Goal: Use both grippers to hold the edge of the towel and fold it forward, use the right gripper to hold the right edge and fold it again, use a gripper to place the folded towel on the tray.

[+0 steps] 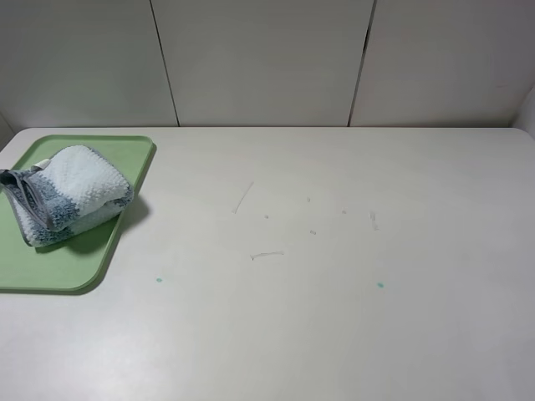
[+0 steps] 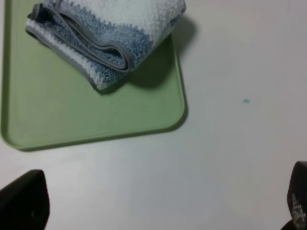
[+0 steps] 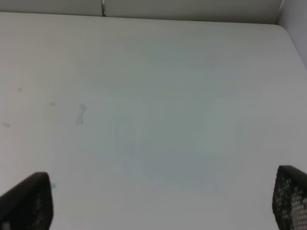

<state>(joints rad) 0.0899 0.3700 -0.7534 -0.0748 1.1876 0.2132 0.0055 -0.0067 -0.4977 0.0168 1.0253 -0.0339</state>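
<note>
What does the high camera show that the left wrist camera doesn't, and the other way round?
Only the high view shows the panelled back wall, the scuff marks mid-table and the second green dot.

Only the left wrist view shows the left tool, its fingertips wide apart over bare table, holding nothing.

Both show the folded towel lying on the tray, the white table and a green dot.

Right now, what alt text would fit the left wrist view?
A folded striped towel lies on a green tray, overhanging one rim, on a white table. The left gripper is open above bare table beside the tray, holding nothing.
</note>
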